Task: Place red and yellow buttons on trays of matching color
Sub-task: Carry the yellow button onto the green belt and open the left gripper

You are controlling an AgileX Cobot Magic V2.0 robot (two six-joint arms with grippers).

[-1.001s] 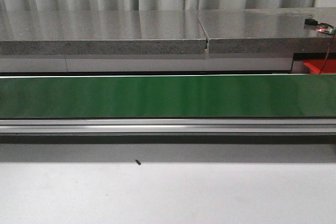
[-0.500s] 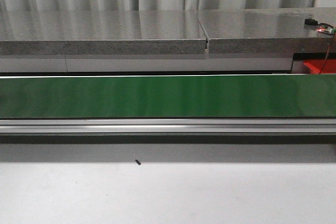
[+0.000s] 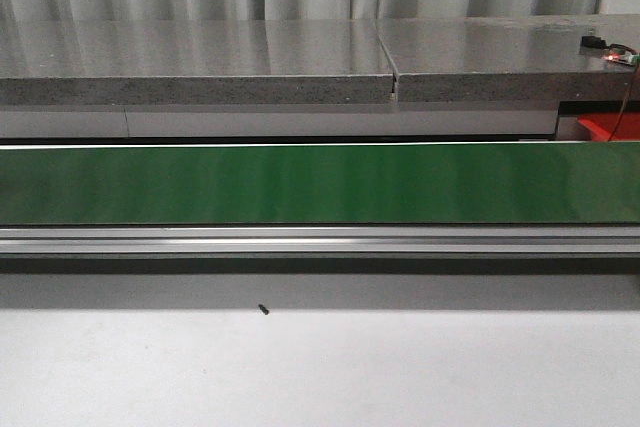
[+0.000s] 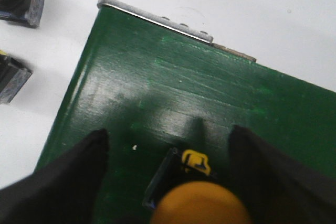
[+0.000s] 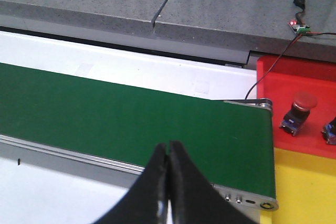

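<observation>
Directly under the left pincer [image 4: 170, 182], whose two dark fingers stand spread wide apart, a yellow button [image 4: 197, 203] sits on the green belt [image 4: 157, 93] between them, its dome nearest the camera and its dark housing with a yellow tab beyond; neither finger visibly touches it. That stretch of belt ends close by at a rounded green edge [image 4: 157, 19], and past the belt's end, on the white desk [image 4: 262, 9], two more dark button housings [image 4: 21, 3] stand near the corner, clear of the belt. On the right, the right pincer [image 5: 168, 182] hangs with its fingers pressed together and nothing between them, above the belt's near edge and its silver side rail [image 5: 79, 156]. Beyond the belt's end roller lie a red tray [image 5: 294, 77] and, next to it, a yellow tray [image 5: 304, 182]; a red button [image 5: 299, 109] stands on the red tray near its border with the yellow one. Seen from the front, the belt runs bare across the whole width, with open white desk before it and a small dark speck [image 3: 263, 309] on that surface.
</observation>
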